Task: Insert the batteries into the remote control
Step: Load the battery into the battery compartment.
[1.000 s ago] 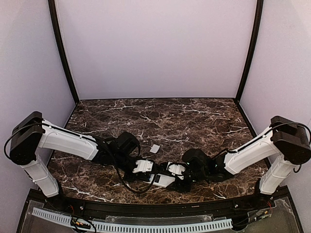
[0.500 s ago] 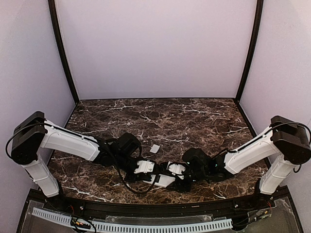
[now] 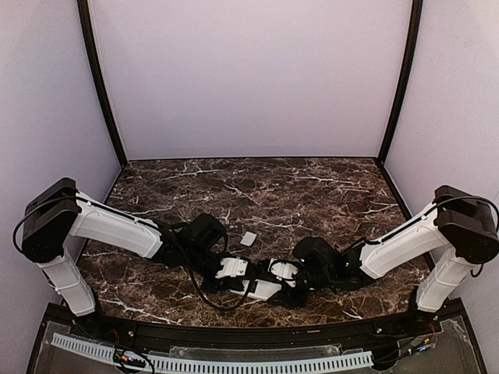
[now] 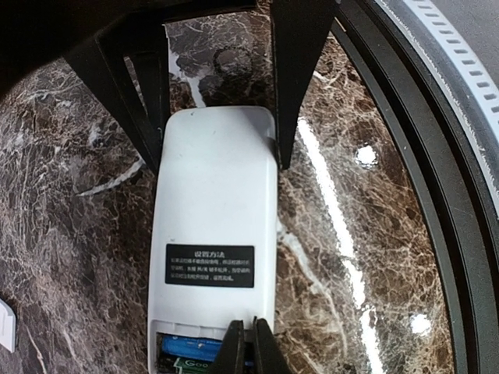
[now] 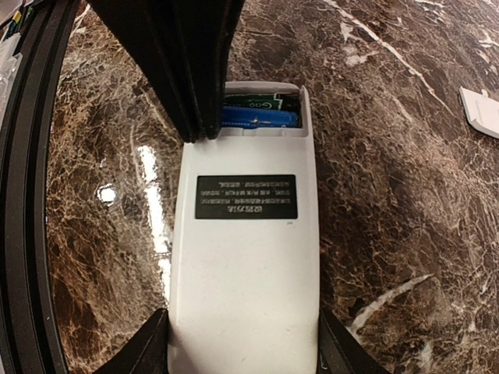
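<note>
The left gripper (image 4: 249, 348), pinched shut on nothing, has its tips at the open bay where the batteries (image 5: 257, 117) lie. The right gripper (image 5: 243, 339) clamps the sides of the face-down remote control (image 5: 245, 257), bottom centre of the table (image 3: 312, 195).

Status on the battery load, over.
Left fingers shut, tips at batteries seated in remote control, held by right fingers. Cover off, lying aside.

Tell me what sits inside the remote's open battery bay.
A blue battery and, beside it, a green-labelled battery lie inside the remote control. The shut left pincer covers one end, so the contacts there are hidden.
</note>
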Tool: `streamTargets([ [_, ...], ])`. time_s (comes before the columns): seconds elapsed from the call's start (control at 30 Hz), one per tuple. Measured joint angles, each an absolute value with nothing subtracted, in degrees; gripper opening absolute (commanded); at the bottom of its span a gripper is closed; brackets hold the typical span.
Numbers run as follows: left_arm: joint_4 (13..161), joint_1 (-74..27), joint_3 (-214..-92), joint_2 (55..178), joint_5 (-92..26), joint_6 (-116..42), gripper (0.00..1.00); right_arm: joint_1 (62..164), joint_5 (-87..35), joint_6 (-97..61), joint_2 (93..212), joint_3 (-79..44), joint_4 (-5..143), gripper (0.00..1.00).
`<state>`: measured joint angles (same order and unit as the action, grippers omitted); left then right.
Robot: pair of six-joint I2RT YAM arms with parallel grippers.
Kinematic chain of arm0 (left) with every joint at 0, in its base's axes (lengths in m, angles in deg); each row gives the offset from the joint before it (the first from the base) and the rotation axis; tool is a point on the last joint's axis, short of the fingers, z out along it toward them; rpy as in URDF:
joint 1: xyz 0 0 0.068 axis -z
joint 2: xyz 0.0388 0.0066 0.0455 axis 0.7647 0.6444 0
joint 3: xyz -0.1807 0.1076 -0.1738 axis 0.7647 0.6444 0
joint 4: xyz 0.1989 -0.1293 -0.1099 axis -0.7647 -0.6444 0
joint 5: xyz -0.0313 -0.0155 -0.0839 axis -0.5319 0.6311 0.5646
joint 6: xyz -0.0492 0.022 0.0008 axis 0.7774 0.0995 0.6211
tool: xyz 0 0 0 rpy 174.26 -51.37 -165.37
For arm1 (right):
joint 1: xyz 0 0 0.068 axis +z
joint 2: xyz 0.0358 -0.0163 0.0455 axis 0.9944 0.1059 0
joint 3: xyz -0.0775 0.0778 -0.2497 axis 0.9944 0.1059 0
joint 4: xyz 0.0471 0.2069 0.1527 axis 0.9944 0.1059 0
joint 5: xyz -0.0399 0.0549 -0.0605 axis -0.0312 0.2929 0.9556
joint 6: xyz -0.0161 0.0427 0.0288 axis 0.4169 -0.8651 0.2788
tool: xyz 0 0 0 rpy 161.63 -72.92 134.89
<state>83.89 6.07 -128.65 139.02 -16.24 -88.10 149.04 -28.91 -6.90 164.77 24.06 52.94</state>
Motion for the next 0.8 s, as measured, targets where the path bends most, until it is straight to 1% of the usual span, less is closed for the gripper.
streamTargets([
  [0.1,84.9,5.24,-128.68,139.55,-14.86,-87.9,0.04,148.95,-29.08,-6.57,164.77,24.06,52.97,0.0],
  [0.37,90.75,2.57,-127.98,141.65,-11.59,-86.85,0.04,148.63,-29.37,-6.99,164.68,24.17,52.94,0.0],
  [0.43,92.44,2.0,-127.87,142.37,-10.84,-86.28,0.05,148.65,-29.34,-6.94,164.68,24.17,52.94,0.0],
  [0.63,94.97,1.7,-126.86,142.02,-11.41,-85.37,0.15,148.65,-29.32,-6.85,164.68,24.17,52.94,0.0],
  [0.8,91.94,1.7,-126.69,136.55,-13.38,-85.78,0.23,148.65,-29.28,-6.83,164.68,24.17,52.97,0.0],
])
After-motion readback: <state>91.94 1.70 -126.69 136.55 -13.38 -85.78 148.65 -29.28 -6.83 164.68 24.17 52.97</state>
